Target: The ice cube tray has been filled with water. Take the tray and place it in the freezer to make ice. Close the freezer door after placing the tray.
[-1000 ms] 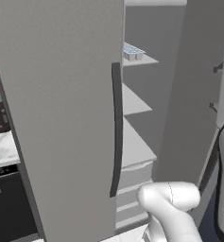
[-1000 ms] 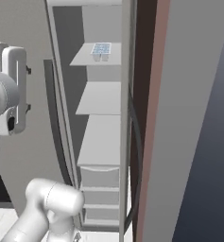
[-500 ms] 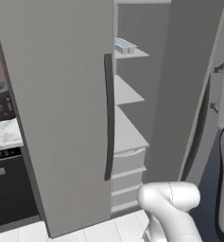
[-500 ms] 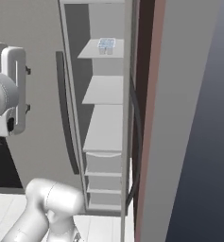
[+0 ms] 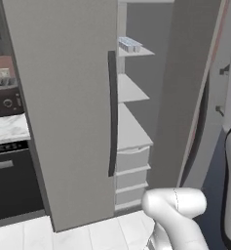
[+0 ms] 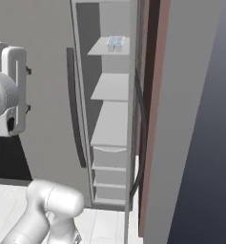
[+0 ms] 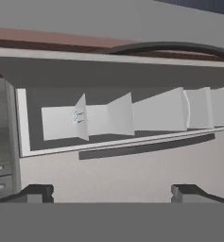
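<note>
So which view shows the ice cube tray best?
The left base view: the ice cube tray sits on the freezer's top shelf, side walls visible. The right base view shows it smaller, end-on; the hand view only a rolled, tiny sliver.

A: Fridge finish? The wider grey door [image 5: 63, 112] reads flat matt grey, smooth, no sheen; its handle [image 5: 112, 112] is dark and matt, like moulded plastic.

B: Agreed. The freezer door [image 6: 190, 119] is the same matt grey, with a pale grey edge; the reddish-brown strip [image 6: 152, 109] is the wall behind it. The freezer [image 5: 129, 129] shelves are pale grey, smooth, plastic-like.

A: The ice cube tray [image 5: 129, 44] has pale grey walls, the water [image 6: 116, 41] light blue; too small to judge gloss.

B: Beside the fridge, the counter [image 5: 9, 128] looks like white veined marble, the oven front [image 5: 12, 183] dark and smooth. The floor [image 5: 87, 234] is plain white tile.
</note>
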